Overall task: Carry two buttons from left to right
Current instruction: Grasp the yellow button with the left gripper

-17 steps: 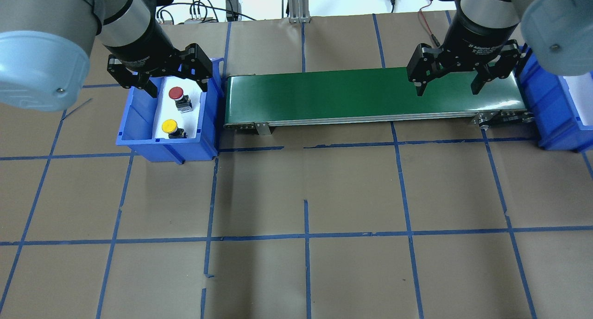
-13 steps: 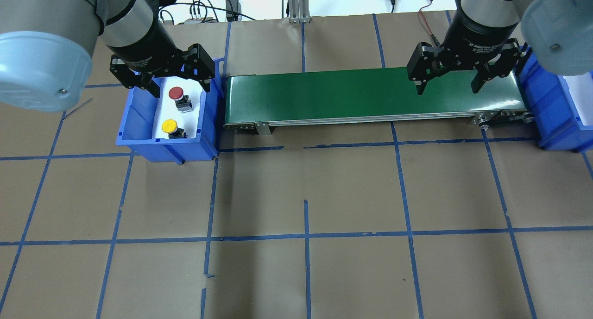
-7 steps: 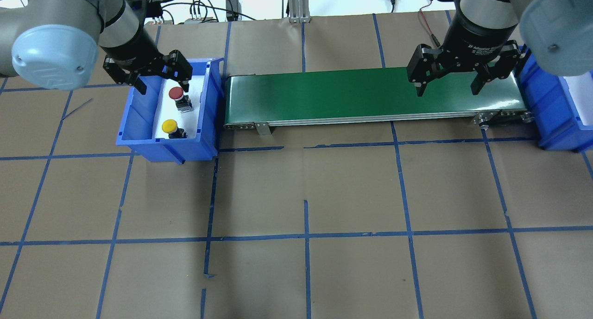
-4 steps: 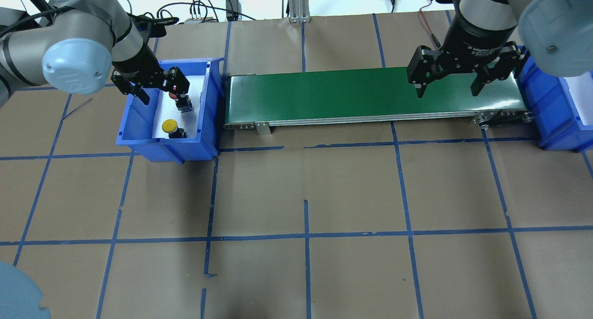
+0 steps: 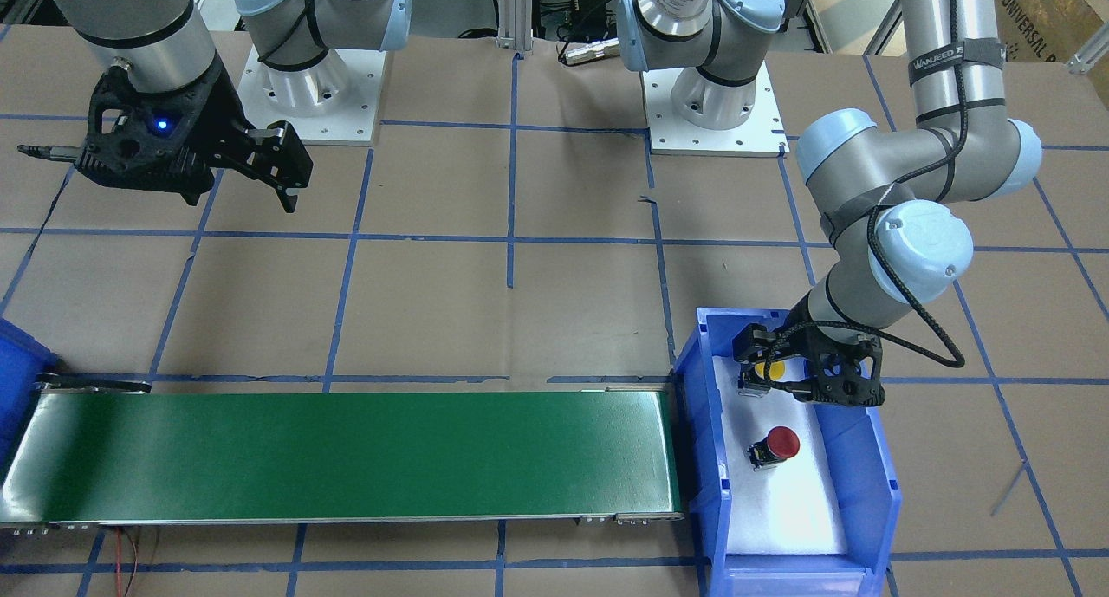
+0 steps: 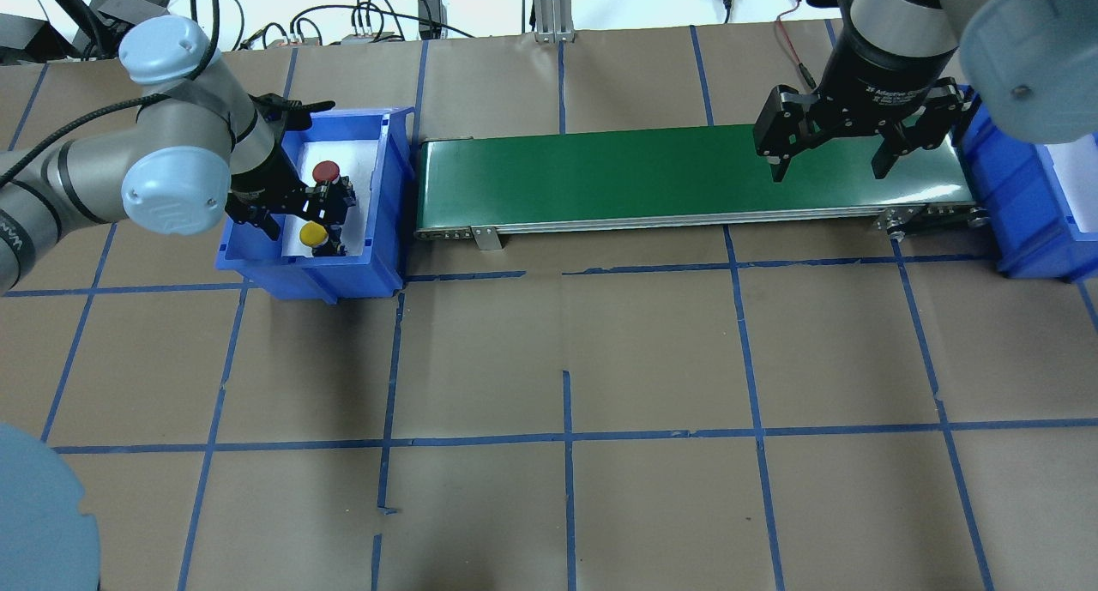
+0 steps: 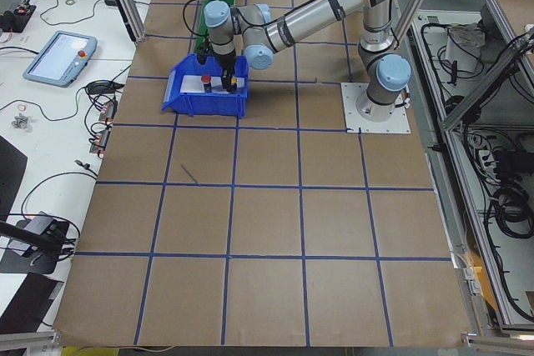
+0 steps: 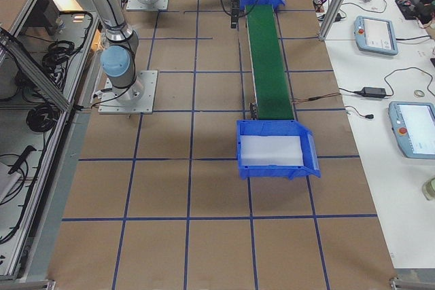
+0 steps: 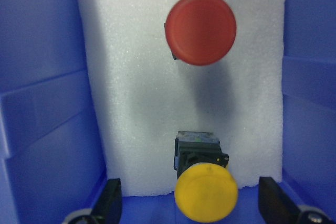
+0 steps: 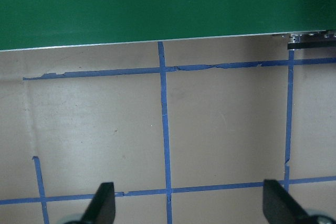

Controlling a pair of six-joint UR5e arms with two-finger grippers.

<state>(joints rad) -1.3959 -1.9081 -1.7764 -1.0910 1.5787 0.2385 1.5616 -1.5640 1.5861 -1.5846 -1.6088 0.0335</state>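
Buttons, yellow [image 9: 206, 190] and red [image 9: 200, 28], sit in the blue bin [image 6: 378, 222]. Left gripper [image 9: 191, 208] spread wide around yellow; maybe not touching.

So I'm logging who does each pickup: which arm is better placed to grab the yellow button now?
The left. Its claw is open inside the blue bin, straddling the yellow button. The right claw hangs open over the table beside the green conveyor, away from both buttons.
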